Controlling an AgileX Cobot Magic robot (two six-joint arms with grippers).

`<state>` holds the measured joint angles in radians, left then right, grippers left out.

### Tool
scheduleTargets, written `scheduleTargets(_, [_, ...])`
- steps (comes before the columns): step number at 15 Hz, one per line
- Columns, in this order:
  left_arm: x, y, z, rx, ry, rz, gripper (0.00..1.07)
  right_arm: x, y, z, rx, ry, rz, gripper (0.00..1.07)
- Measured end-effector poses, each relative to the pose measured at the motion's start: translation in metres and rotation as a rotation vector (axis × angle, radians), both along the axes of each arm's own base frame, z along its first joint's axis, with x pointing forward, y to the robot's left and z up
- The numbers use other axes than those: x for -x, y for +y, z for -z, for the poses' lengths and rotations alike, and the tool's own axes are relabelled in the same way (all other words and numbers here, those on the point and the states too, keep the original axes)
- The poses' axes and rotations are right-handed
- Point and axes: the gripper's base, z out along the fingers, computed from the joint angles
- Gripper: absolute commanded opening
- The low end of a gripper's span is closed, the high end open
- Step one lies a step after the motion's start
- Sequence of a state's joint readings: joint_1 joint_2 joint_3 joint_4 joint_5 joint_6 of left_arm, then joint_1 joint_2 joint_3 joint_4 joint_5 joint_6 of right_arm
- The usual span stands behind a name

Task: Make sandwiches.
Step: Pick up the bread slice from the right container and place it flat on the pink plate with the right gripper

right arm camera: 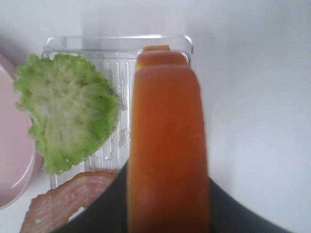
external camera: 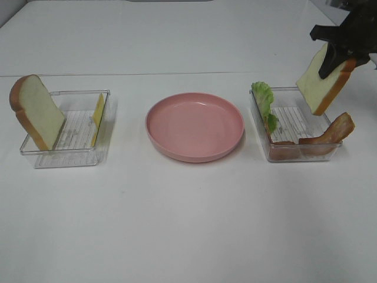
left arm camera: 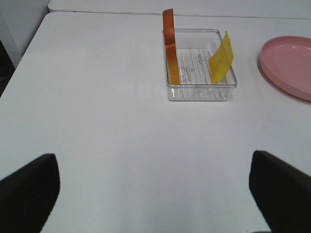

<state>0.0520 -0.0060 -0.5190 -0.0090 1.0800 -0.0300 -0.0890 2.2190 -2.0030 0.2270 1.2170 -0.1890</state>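
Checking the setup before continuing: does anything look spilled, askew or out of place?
Nothing spilled or damaged. The bacon sticks up past the rim of the right tray, and the bread slice in the left tray leans out over its edge. The other bread slice is held by the right gripper.

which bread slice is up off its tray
The right slice, pinched by the right gripper above the tray with lettuce and bacon. The other slice leans inside the left tray, next to the cheese.
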Motion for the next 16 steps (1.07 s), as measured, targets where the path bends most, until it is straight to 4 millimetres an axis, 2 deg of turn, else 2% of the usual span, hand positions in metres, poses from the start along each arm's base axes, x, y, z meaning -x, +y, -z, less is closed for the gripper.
scheduleTargets(1, [0.000, 0.000, 0.000, 0.000, 0.000, 0.000, 1.00, 0.004, 0.002, -0.022, -0.014, -0.050, 0.015, 0.00])
scheduleTargets(3, [0.000, 0.000, 0.000, 0.000, 0.000, 0.000, 1.00, 0.009, 0.008, -0.043, -0.075, -0.097, 0.019, 0.00])
scheduleTargets(4, [0.000, 0.000, 0.000, 0.000, 0.000, 0.000, 1.00, 0.013, 0.023, -0.060, -0.137, -0.134, 0.001, 0.00])
scheduleTargets(6, [0.000, 0.000, 0.000, 0.000, 0.000, 0.000, 1.00, 0.018, 0.062, -0.071, -0.175, -0.151, -0.078, 0.00])
scheduleTargets(7, [0.000, 0.000, 0.000, 0.000, 0.000, 0.000, 1.00, 0.020, 0.076, -0.071, -0.182, -0.150, -0.106, 0.00])
scheduleTargets(8, [0.000, 0.000, 0.000, 0.000, 0.000, 0.000, 1.00, 0.024, 0.103, -0.071, -0.190, -0.144, -0.164, 0.00])
scheduleTargets(9, [0.000, 0.000, 0.000, 0.000, -0.001, 0.000, 1.00, 0.031, 0.140, -0.069, -0.199, -0.131, -0.244, 0.00])
scheduleTargets(10, [0.000, 0.000, 0.000, 0.000, -0.001, 0.000, 1.00, 0.036, 0.162, -0.066, -0.205, -0.118, -0.291, 0.00])
scheduleTargets(11, [0.000, 0.000, 0.000, 0.000, -0.001, 0.000, 1.00, 0.041, 0.182, -0.062, -0.211, -0.109, -0.329, 0.00])
scheduleTargets(12, [0.000, 0.000, 0.000, 0.000, -0.001, 0.000, 1.00, 0.043, 0.193, -0.059, -0.212, -0.102, -0.348, 0.00])
scheduleTargets(13, [0.000, 0.000, 0.000, 0.000, -0.001, 0.000, 1.00, 0.048, 0.228, -0.043, -0.220, -0.100, -0.400, 0.00])
scheduleTargets(16, [0.000, 0.000, 0.000, 0.000, -0.001, 0.000, 1.00, 0.049, 0.258, -0.017, -0.230, -0.093, -0.423, 0.00])
